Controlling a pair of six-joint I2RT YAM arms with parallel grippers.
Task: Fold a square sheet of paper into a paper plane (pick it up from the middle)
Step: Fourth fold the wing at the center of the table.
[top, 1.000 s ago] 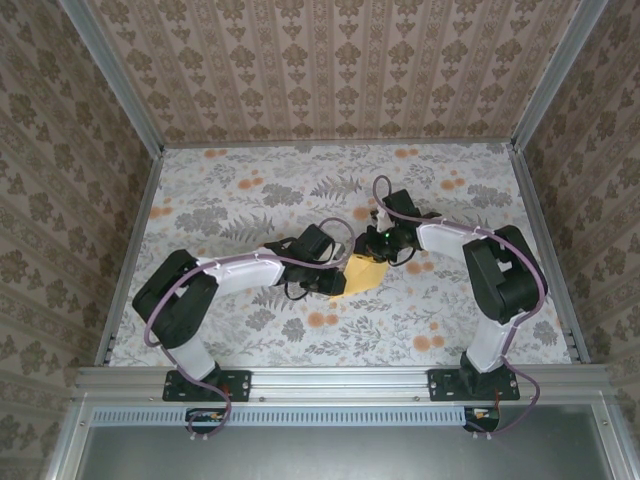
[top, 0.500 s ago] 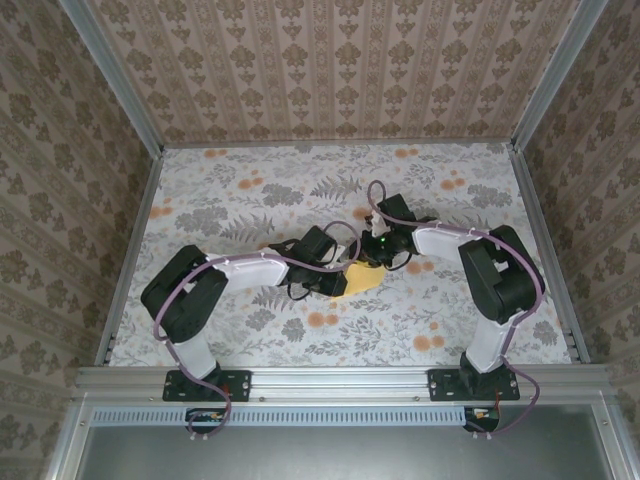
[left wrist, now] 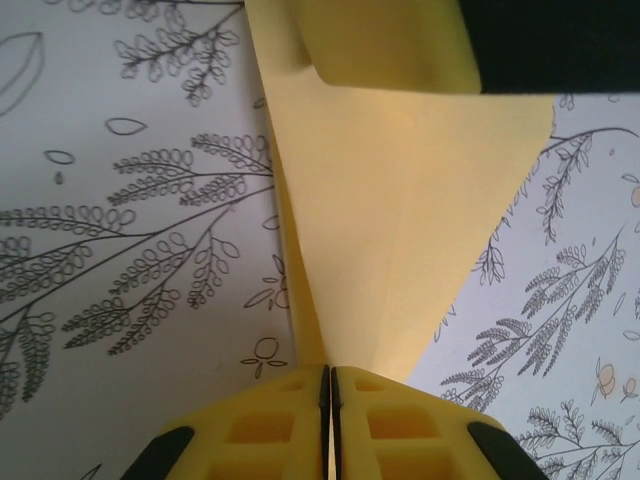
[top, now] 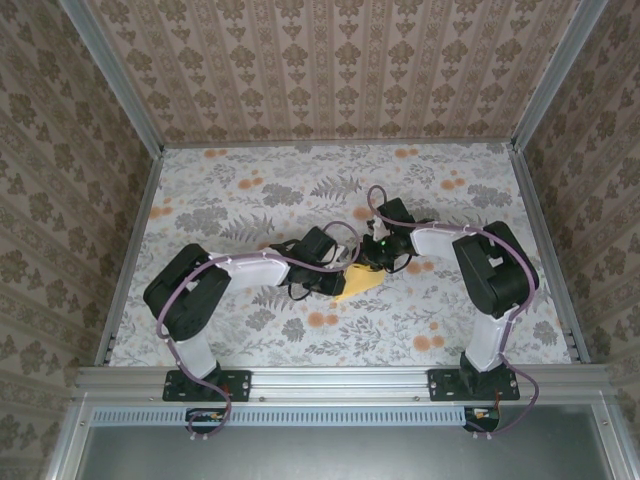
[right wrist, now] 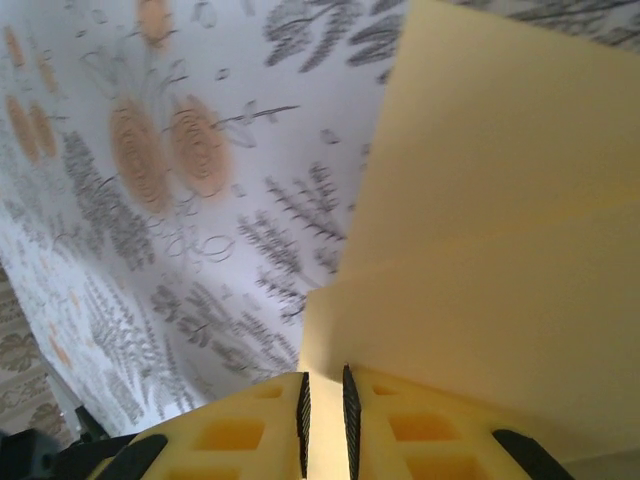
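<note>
The square sheet of paper (top: 362, 281) is plain yellow-orange and folded into a creased, tapering shape, held between both arms at mid-table. In the left wrist view the paper (left wrist: 400, 200) widens away from my left gripper (left wrist: 329, 368), whose yellow jaws are pressed together on its narrow end. My right gripper (right wrist: 323, 378) is closing on an edge of the layered paper (right wrist: 500, 250), with a strip of it showing in the thin gap between the jaws. From above, the left gripper (top: 338, 278) and right gripper (top: 376, 262) sit close together on opposite sides of the sheet.
The table (top: 250, 190) wears a grey floral cloth with orange blotches (top: 322, 320). Patterned walls and metal rails (top: 540, 240) close it in on the left, the right and at the back. The dark body of the right gripper (left wrist: 560, 40) hangs just beyond the paper.
The left jaws have closed down onto the paper. The right gripper has shifted slightly downward, and less of the sheet shows from above.
</note>
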